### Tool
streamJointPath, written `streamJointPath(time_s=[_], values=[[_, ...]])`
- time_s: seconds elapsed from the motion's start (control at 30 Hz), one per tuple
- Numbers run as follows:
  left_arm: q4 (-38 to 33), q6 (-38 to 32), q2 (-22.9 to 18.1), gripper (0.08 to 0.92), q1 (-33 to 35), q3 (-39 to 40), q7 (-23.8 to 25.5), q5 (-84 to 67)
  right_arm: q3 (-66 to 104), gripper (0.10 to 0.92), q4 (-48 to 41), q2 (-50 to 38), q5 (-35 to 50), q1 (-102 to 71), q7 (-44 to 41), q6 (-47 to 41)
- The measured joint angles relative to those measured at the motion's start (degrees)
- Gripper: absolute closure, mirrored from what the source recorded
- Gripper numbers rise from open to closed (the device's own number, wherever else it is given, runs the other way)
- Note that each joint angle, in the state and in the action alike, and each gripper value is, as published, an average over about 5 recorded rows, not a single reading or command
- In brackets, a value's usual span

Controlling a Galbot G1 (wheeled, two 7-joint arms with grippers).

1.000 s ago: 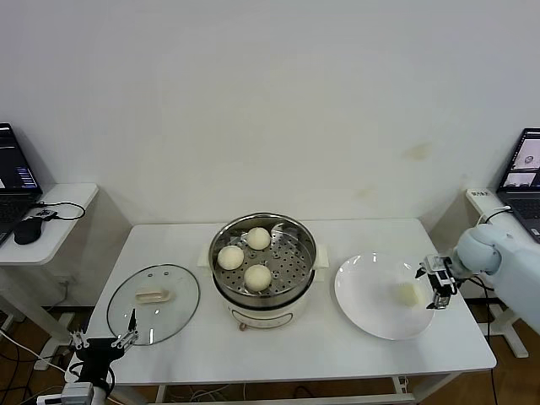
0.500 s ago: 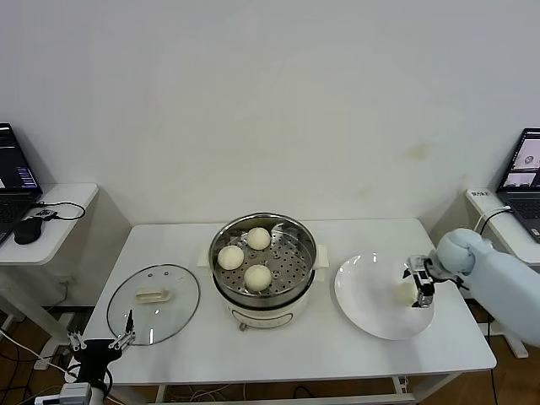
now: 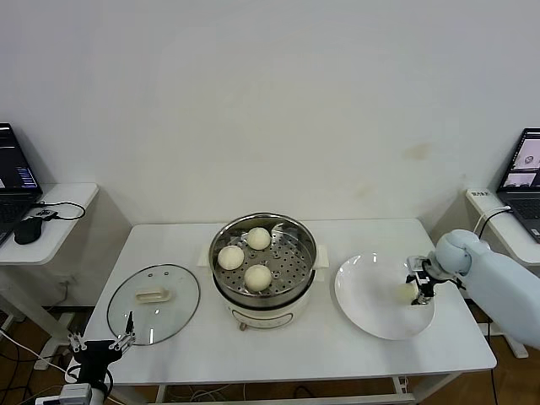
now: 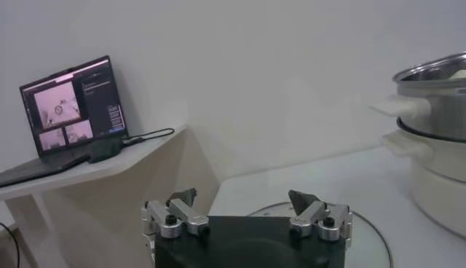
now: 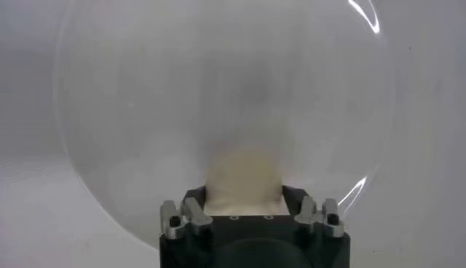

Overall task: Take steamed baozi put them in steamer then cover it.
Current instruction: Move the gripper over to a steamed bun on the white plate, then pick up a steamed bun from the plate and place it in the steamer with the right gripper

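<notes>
A white counter carries the whole scene, with the steel steamer on its white electric base at the centre. Three steamed baozi sit on its perforated tray: one at the back, one to the left, one at the front. To the robot's right lies a flat white plate; to its left the glass cover, resting flat on the counter with its cream handle up.

The fourth baozi sits on the plate, and the right end effector stands around it, fingers on either side of the bun, seemingly closing in; a firm grip cannot be confirmed. The left end effector waits low at the counter's near edge by the cover, fingers spread wide and holding nothing.

The step in hand appears to be picking the last bun. Next would come a gentle squeeze, a lift clear of the plate and a carry to the free spot on the tray, then the cover.

No brand or readable writing shows; the laptop screens at the sides are too small to read.
</notes>
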Motion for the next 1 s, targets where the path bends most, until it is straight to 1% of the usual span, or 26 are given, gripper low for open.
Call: streamJointPath(time_s=[0.23, 0.43, 0.7, 1.0], values=[[-0.1, 0.0, 0.1, 0.177, -0.3, 0.1, 0.0, 0.0, -1.7, 0.431, 2.4, -2.0, 1.7, 2.3, -1.1, -1.0], [-0.5, 0.2, 0.4, 0.177, -0.8, 0.5, 0.0, 0.0, -6.1, 0.429, 7.1, -5.0, 6.1, 8.1, -1.7, -3.1], [-1.0, 0.2, 0.6, 0.177, -1.1, 1.1, 0.0, 0.1, -15.6, 0.416, 14.7, -5.6, 17.4, 22.6, -1.0, -7.7], [-1.1, 0.0, 0.4, 0.177, -1.4, 1.1, 0.0, 0.1, -28.1, 0.407, 18.5, 1.9, 31.4, 39.0, 2.6, -14.0]])
